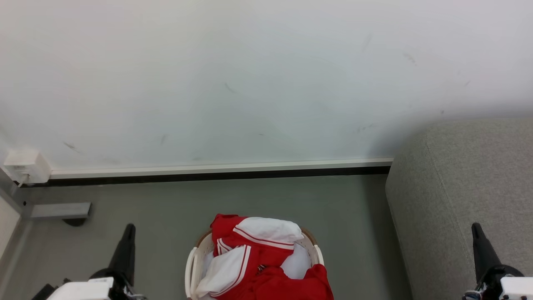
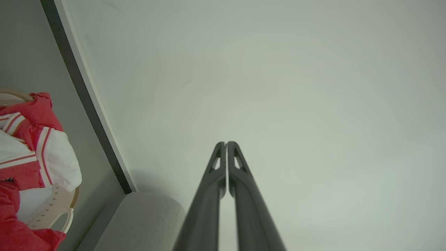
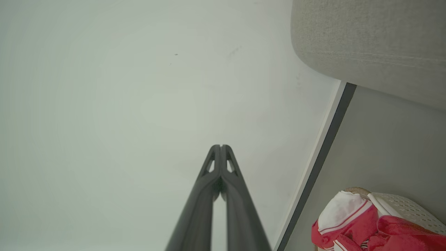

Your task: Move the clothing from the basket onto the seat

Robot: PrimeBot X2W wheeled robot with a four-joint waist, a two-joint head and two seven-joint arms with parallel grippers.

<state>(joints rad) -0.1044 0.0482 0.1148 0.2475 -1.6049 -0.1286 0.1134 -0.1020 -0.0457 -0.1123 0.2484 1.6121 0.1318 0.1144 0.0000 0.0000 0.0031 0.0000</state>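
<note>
Red and white clothing [image 1: 258, 258] is heaped in the cream basket [image 1: 190, 266] on the grey floor at the bottom middle of the head view. The grey seat [image 1: 470, 196] stands to the right of the basket. My left gripper [image 1: 129, 228] rises at the lower left, apart from the basket, and my right gripper [image 1: 475, 228] rises at the lower right, in front of the seat. Both are shut and hold nothing. In the left wrist view the left gripper [image 2: 226, 143] points at the wall, with the clothing [image 2: 31, 150] at the left edge. The right gripper [image 3: 221, 146] also points at the wall, the clothing [image 3: 355, 223] at lower right.
A pale wall with a white skirting board [image 1: 216, 168] runs behind the basket. A white socket box [image 1: 26, 166] sits on the wall at far left, above a grey metal foot [image 1: 58, 210]. Grey floor [image 1: 291, 200] lies open between basket and wall.
</note>
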